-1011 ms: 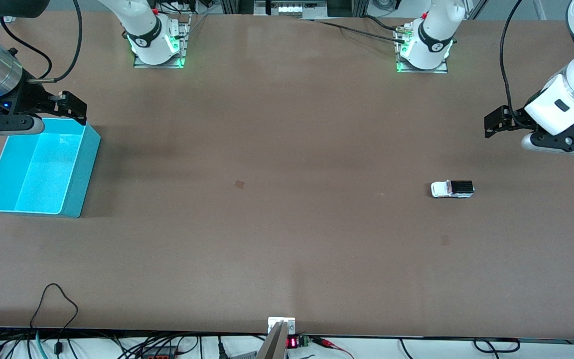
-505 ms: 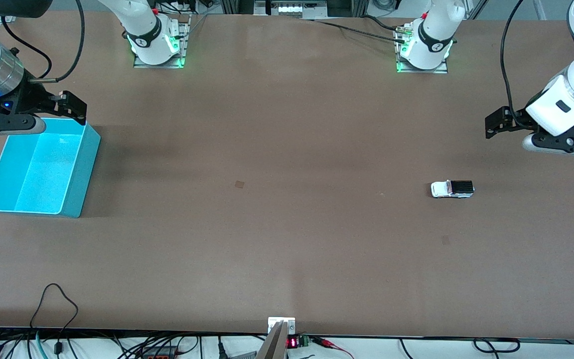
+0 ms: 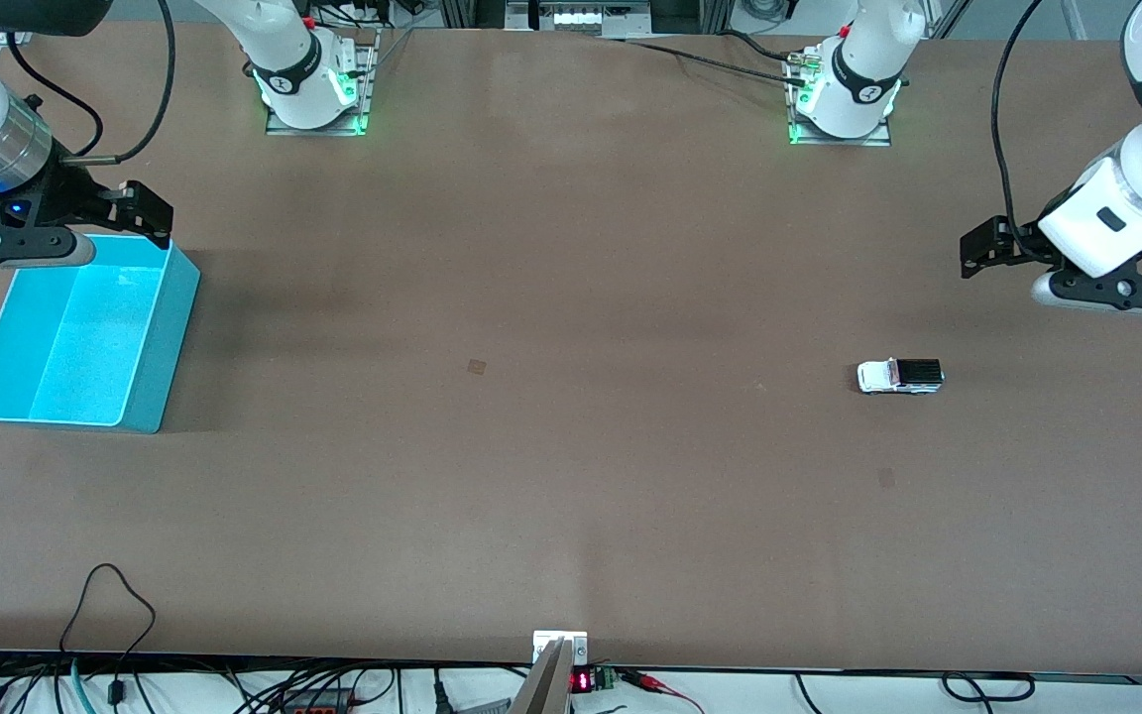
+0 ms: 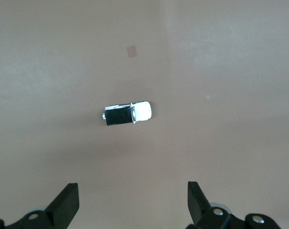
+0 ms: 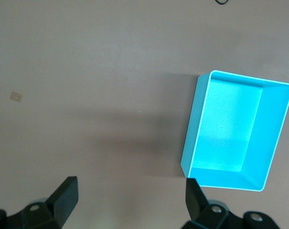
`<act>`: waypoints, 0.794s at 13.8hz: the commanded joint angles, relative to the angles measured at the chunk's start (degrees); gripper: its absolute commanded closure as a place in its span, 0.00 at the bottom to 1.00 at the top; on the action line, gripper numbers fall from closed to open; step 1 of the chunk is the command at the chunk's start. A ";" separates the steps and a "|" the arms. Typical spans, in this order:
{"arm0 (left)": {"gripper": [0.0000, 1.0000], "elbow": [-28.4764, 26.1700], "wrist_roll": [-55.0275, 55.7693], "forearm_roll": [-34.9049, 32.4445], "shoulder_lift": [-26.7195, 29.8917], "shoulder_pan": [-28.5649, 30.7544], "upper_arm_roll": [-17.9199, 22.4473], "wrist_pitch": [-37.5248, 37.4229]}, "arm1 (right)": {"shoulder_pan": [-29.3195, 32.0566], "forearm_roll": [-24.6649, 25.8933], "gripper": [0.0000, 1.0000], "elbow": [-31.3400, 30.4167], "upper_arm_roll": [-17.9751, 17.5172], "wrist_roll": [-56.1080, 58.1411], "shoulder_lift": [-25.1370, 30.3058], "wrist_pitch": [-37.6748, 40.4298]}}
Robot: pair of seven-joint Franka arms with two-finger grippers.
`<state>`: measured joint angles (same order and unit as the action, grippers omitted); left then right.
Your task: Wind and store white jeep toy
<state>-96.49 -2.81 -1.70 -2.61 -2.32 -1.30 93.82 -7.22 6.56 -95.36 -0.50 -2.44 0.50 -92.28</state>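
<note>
The white jeep toy (image 3: 900, 376), tiny, with a black rear bed, stands on the brown table toward the left arm's end. It also shows in the left wrist view (image 4: 128, 113). My left gripper (image 3: 1106, 294) hangs open and empty over bare table beside the jeep, apart from it; the left wrist view (image 4: 132, 202) shows its jaws wide apart. The turquoise bin (image 3: 167, 332) stands empty at the right arm's end. My right gripper (image 3: 14, 248) hovers open and empty over the bin's edge nearest the robots. The right wrist view (image 5: 130, 198) shows bare table between its jaws, with the bin (image 5: 191, 129) beside them.
Two small tan patches (image 3: 477, 366) (image 3: 885, 477) mark the tabletop. The arm bases (image 3: 313, 89) (image 3: 844, 99) stand along the edge nearest the robots. Cables (image 3: 110, 605) and a small display (image 3: 581, 680) lie at the edge nearest the camera.
My left gripper has barely moved. My right gripper has barely moved. The jeep and the bin have stayed in place.
</note>
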 commanded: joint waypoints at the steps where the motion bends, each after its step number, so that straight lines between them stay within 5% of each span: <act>1: 0.00 1.74 -1.58 0.39 -1.87 0.30 0.33 -2.59 | -0.69 1.00 0.00 0.26 0.06 -1.07 0.29 0.08; 5: 0.00 1.57 -3.77 0.30 -2.83 -0.05 0.25 -8.46 | 0.10 1.00 0.00 0.08 0.50 -0.54 0.20 0.17; 11: 0.00 -0.89 -25.20 -2.60 -7.49 2.06 0.42 -7.17 | 0.54 0.82 0.00 0.17 0.68 -0.28 0.29 0.70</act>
<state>-97.22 -22.19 -3.07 -7.64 -0.76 -0.77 85.62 -7.07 6.74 -95.35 0.19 -2.48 0.49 -92.23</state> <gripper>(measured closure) 0.000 0.000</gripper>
